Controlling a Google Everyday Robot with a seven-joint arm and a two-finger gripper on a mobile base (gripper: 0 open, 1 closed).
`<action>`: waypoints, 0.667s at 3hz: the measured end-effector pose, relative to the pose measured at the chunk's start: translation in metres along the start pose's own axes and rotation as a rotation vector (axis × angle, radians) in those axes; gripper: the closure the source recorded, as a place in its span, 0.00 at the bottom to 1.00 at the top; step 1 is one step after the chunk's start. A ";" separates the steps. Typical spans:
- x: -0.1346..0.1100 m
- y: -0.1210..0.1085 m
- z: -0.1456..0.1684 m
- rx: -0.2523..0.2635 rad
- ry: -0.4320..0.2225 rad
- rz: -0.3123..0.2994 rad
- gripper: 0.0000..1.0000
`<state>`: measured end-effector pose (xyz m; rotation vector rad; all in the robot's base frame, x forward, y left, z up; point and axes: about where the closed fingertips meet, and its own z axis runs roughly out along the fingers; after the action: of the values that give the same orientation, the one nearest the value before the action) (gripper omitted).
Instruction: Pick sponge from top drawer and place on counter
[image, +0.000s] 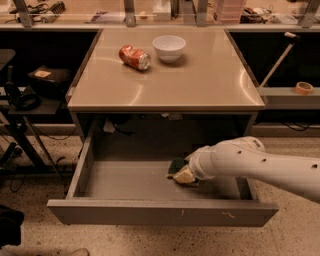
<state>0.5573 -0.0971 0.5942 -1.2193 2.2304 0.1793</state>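
- Reaching into the open top drawer (150, 212) from the right, the white arm (260, 167) sits low over the drawer floor.
- Gripper (191, 171) is at the arm's end, right against the sponge (179, 171). The wrist mostly hides it, but it is closing on the sponge.
- Sponge is inside the drawer, right of middle, tilted, green top and yellow base both showing.
- Counter (200, 75) holds a red soda can (134, 56) on its side and a white bowl (169, 47), near each other at the back.
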 end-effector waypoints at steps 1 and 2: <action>-0.003 0.000 -0.019 0.034 0.006 0.001 0.88; -0.002 0.003 -0.069 0.122 0.033 -0.001 1.00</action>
<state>0.5268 -0.1201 0.6511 -1.1651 2.2343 0.0218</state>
